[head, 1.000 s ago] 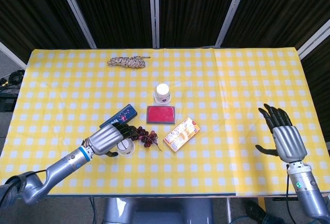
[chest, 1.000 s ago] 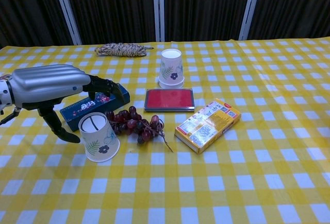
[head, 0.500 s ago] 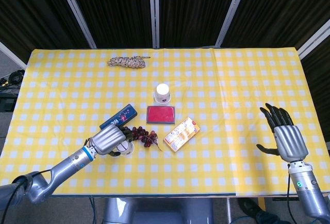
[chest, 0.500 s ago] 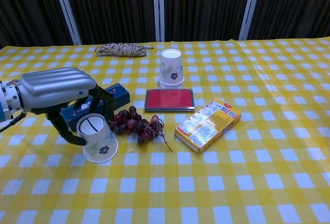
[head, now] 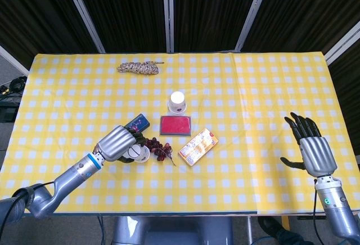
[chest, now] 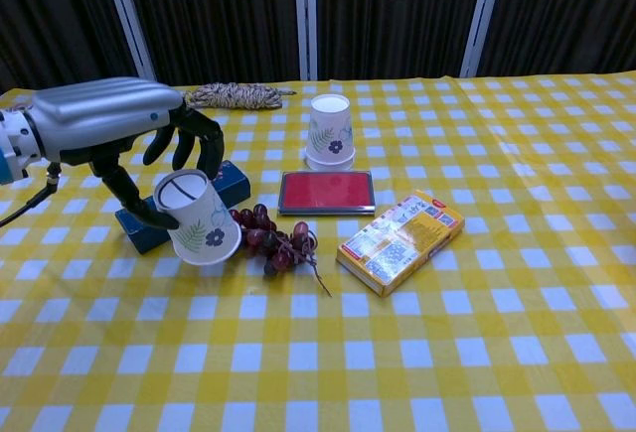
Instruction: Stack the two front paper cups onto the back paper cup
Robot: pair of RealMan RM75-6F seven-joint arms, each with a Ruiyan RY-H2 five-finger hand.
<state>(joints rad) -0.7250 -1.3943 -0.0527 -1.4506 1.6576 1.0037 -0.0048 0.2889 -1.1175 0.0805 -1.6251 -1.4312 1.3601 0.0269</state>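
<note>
One front cup [chest: 199, 219] is gripped upside-down in the left hand [chest: 119, 139], apparently clear of the cloth. Carry it level over the grapes [chest: 270, 241], then lower squarely onto the back cup [chest: 330, 131]. Far right, the right hand [head: 310, 146] hovers, fingers spread, empty.

A white paper cup [chest: 197, 218] with a leaf and flower print is held upside down and tilted, lifted off the desk [chest: 477, 353] at front left. A matching cup [chest: 329, 132] stands upside down further back, near the middle.
</note>
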